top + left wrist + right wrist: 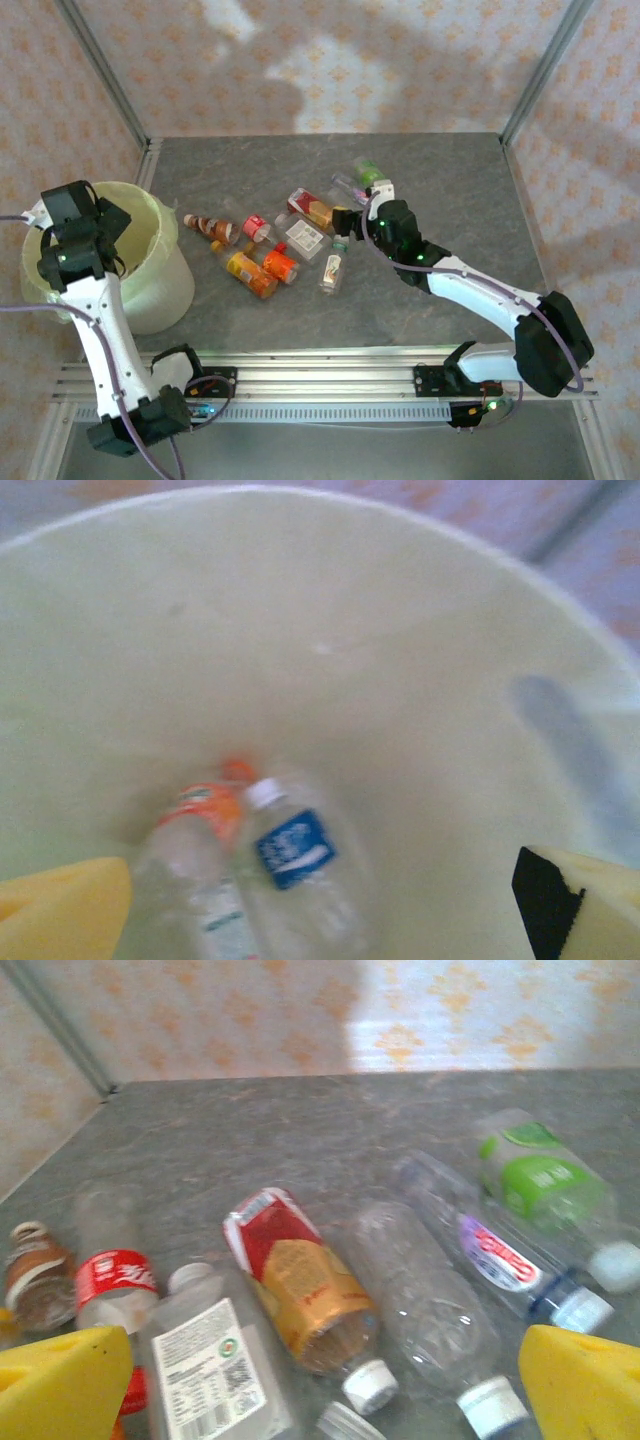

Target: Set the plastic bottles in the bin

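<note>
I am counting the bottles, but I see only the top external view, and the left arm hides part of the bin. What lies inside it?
Observer: At least three bottles lie on the bottom of the bin: a blue-label bottle with a white cap, an orange-label bottle and a clear one with a white-and-green label.
Operator: Is the left gripper holding something?
Observer: No, it is open, with nothing between its yellow pads.
Operator: What is in front of the right gripper?
Observer: It is open; a red-and-orange-label bottle lies centred ahead of it, with a clear bottle beside it.
</note>
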Controlling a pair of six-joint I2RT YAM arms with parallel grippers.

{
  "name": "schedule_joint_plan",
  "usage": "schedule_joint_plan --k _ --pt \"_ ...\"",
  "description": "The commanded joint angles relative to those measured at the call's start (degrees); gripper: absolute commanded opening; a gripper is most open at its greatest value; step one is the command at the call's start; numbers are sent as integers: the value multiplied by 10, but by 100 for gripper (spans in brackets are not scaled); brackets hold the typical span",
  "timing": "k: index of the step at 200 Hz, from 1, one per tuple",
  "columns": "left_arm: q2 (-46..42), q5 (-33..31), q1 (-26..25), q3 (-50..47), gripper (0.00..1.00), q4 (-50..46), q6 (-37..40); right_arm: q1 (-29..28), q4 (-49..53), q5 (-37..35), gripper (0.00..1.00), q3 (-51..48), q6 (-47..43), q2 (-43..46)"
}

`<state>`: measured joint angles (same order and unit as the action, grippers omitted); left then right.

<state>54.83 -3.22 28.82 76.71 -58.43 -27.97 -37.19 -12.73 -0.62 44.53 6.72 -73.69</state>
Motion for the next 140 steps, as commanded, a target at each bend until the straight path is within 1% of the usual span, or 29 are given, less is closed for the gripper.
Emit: schedule_joint_plan --k 1,29,53,65,70,78,85,109,124,140 --pt "-32 104 -12 -11 100 56 -51 1 41 -74 99 -22 51 20" --pt "-88 192 -28 -47 100 135 -74 5 81 -64 99 -35 64 27" --pt "-106 285 -43 -62 100 179 -100 5 118 -67 99 -54 90 47" --pt "-110 310 -60 -70 100 197 -116 6 122 -73 99 -74 104 56" --pt "-112 312 -76 -72 100 202 -119 7 122 -75 99 -83 109 68" --pt "-115 307 -99 -73 100 204 -120 10 123 -74 99 -92 116 79" --pt "-117 288 -124 -70 99 197 -119 13 127 -70 99 -98 125 85" --pt "-104 218 -232 -61 99 184 -111 19 125 -36 99 -104 138 93" --pt "-80 178 -303 -61 99 188 -109 18 95 33 100 -108 114 85" --pt "-43 99 -383 -51 99 184 -103 2 64 117 99 -107 69 68"
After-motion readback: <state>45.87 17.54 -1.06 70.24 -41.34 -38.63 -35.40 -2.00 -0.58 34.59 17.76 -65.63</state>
